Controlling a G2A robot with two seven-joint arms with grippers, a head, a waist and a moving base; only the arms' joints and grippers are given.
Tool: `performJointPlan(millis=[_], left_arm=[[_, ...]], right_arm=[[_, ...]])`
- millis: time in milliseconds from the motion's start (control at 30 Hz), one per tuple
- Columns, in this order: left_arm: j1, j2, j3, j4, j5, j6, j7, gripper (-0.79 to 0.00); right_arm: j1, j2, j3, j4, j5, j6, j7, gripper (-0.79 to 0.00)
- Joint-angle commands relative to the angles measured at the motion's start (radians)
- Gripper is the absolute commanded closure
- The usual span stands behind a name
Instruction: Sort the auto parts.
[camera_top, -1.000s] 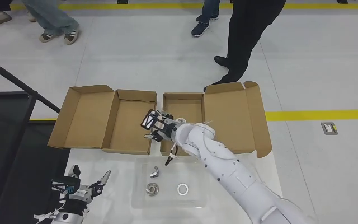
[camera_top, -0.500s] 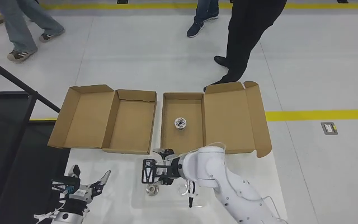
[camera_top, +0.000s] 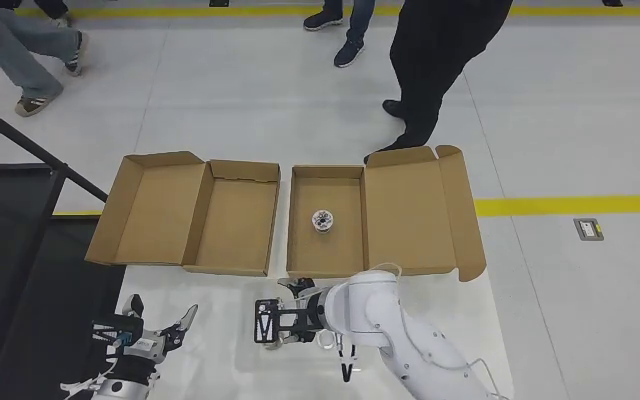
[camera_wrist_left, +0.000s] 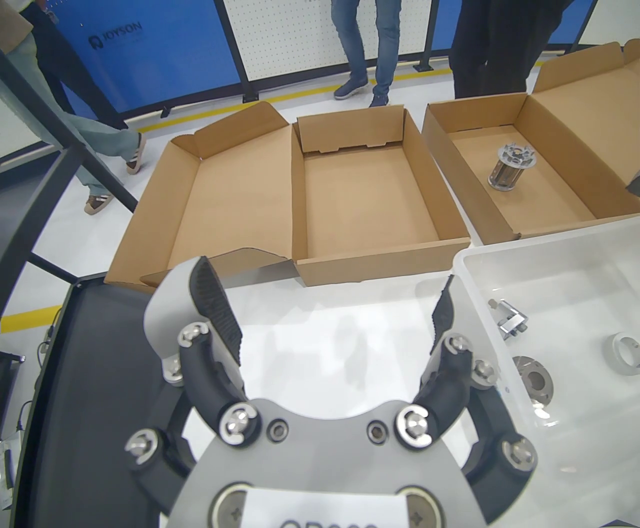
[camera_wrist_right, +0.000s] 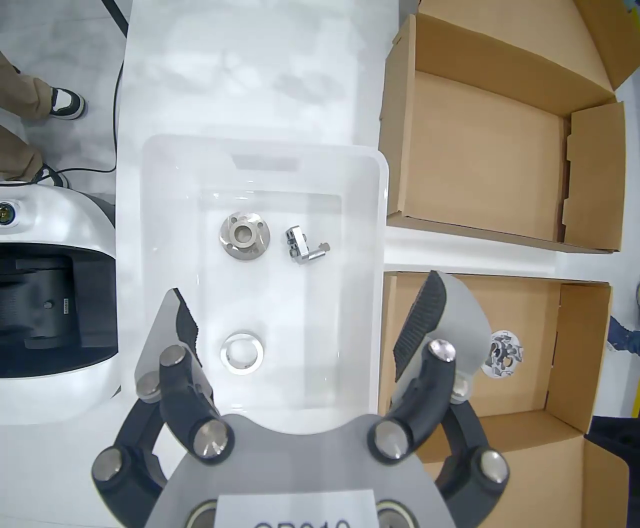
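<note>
My right gripper (camera_top: 264, 322) hangs open over a clear plastic bin (camera_wrist_right: 382, 200), nothing between its fingers (camera_wrist_right: 425, 310). In the bin lie a round metal flange (camera_wrist_right: 244, 236), a small bracket with a pin (camera_wrist_right: 303, 246) and a plain metal ring (camera_wrist_right: 242, 352); the ring is the part nearest below the gripper (camera_wrist_right: 305, 295). A slotted metal cylinder (camera_top: 322, 219) stands in the right cardboard box (camera_top: 325, 255). My left gripper (camera_wrist_left: 324, 280) is open and empty over the white table, left of the bin (camera_wrist_left: 465, 260).
The left cardboard box (camera_top: 235, 215) holds nothing, and both boxes have their lids folded open outward. A black surface (camera_wrist_left: 90, 360) borders the table beside my left gripper (camera_top: 162, 310). People stand on the floor beyond the boxes.
My right gripper has drawn back from the boxes to the bin nearer the robot. The slotted cylinder now shows in the right box. The left arm has stayed put.
</note>
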Motion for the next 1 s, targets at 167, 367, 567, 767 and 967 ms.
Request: performJointPlan(millis=[167, 367, 567, 767, 967], left_arm=[[0.000, 0.000, 0.000, 0.000, 0.000, 0.000, 0.000, -0.785], [0.000, 0.000, 0.000, 0.000, 0.000, 0.000, 0.000, -0.785], [0.000, 0.000, 0.000, 0.000, 0.000, 0.000, 0.000, -0.785], [0.000, 0.000, 0.000, 0.000, 0.000, 0.000, 0.000, -0.785], [0.000, 0.000, 0.000, 0.000, 0.000, 0.000, 0.000, -0.785]], right_arm=[[0.001, -0.002, -0.026, 0.109, -0.012, 0.057, 0.023, -0.785], [0.009, -0.006, -0.052, 0.178, 0.037, 0.049, 0.086, -0.785], [0.017, -0.006, -0.095, 0.218, 0.039, 0.093, 0.131, -0.696], [0.020, -0.001, -0.116, 0.254, 0.043, 0.150, 0.188, -0.613], [0.023, 0.001, -0.146, 0.263, 0.047, 0.196, 0.235, -0.573]])
